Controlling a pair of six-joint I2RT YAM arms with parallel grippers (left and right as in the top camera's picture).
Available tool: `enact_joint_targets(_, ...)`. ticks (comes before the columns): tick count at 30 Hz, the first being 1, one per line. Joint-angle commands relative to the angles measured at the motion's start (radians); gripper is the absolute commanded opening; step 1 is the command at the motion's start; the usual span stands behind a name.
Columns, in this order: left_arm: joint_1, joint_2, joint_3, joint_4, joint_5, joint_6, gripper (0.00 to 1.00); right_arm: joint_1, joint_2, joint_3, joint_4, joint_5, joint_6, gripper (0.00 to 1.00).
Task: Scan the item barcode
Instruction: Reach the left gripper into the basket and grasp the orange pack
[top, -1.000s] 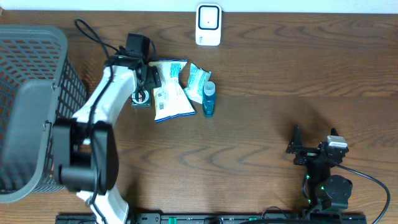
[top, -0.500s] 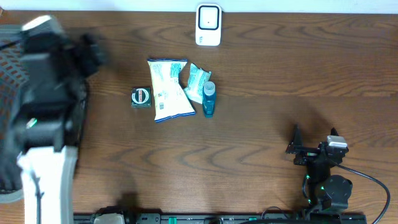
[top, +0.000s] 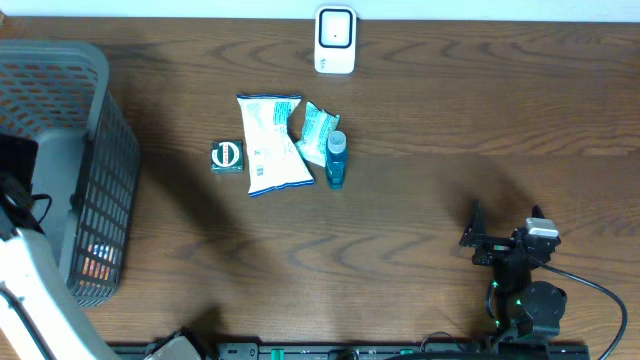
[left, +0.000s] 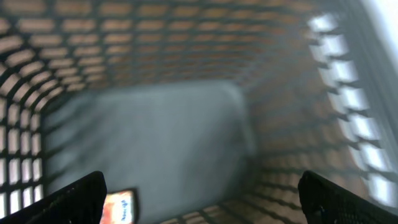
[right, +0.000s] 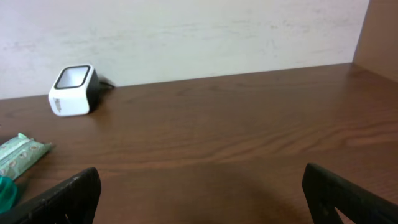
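Mock shop checkout as I see it: white barcode scanner (top: 335, 40), grey mesh shopping basket (top: 108, 185) and packaged goods (top: 272, 145) on a wood-grain desk (top: 450, 130).

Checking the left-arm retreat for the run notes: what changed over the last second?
The left arm swung left, from above the small dark green packet to over the grey mesh basket; its fingers are open and empty. Nothing visibly taken or let go. The green packet, two white-and-blue snack bags, blue bottle, white scanner and right arm stayed put.
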Motion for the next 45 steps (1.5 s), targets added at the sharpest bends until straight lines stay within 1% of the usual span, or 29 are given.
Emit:
enact_joint_targets(1, 0.026, 0.090, 0.010, -0.029, -0.005, -0.068, 0.98, 0.005, -0.001, -0.001, -0.006, -0.006, -0.012, 0.99)
enact_joint_targets(11, 0.026, 0.361, 0.006, -0.064, -0.001, -0.072, 0.98, 0.005, -0.001, -0.001, -0.006, -0.006, -0.012, 0.99)
enact_joint_targets(17, 0.026, 0.470, 0.006, -0.119, 0.004, -0.113, 0.98, 0.005, -0.001, -0.001, -0.006, -0.006, -0.012, 0.99)
enact_joint_targets(20, 0.026, 0.510, 0.005, -0.132, 0.045, -0.112, 0.98, 0.005, -0.001, -0.001, -0.006, -0.006, -0.012, 0.99)
enact_joint_targets(23, 0.026, 0.536, 0.000, -0.134, 0.080, -0.112, 0.98, 0.005, -0.001, -0.001, -0.006, -0.006, -0.012, 0.99)
enact_joint_targets(31, 0.026, 0.560, -0.021, -0.161, 0.105, -0.111, 0.98, 0.005, -0.001, -0.001, -0.006, -0.006, -0.012, 0.99)
enact_joint_targets(39, 0.024, 0.560, -0.096, -0.162, 0.105, -0.112, 0.98, 0.005, -0.001, -0.001, -0.006, -0.006, -0.012, 0.99)
enact_joint_targets(45, 0.019, 0.560, -0.161, -0.132, 0.105, -0.112, 0.98, 0.005, -0.001, -0.001, -0.006, -0.006, -0.012, 0.99)
